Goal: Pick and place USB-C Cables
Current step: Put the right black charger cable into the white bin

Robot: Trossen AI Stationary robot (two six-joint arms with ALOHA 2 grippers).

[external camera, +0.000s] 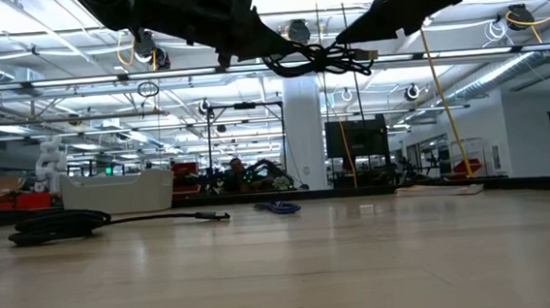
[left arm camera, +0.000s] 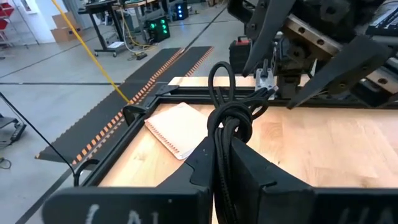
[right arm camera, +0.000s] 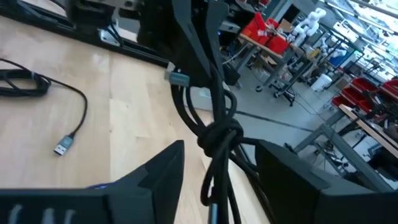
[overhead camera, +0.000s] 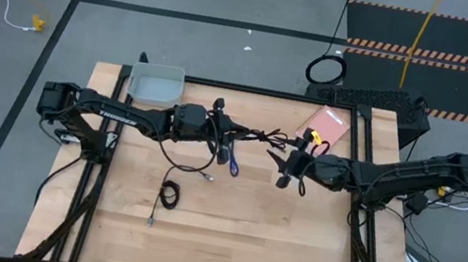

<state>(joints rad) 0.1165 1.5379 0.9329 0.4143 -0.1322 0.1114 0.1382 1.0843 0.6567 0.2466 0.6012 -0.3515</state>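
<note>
Wooden tabletop (overhead camera: pixel 234 245), black-framed. My left claw (left arm camera: pixel 227 155) is clamped on a knotted black USB-C cable (left arm camera: pixel 227 118), held aloft mid-table. My right claw (right arm camera: pixel 217 171) stands spread, the same cable running between its fingers. Only the low view shows the lift. On the wood: coiled black cable (overhead camera: pixel 169 194), blue-purple cable (overhead camera: pixel 233 161), notebook (overhead camera: pixel 326 123), white bin (overhead camera: pixel 156 85).

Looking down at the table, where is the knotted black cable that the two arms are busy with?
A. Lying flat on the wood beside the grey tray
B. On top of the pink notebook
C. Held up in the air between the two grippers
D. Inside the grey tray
C: the knotted black cable hangs above the table, pinched by the left gripper, with the right gripper open around it.
</note>
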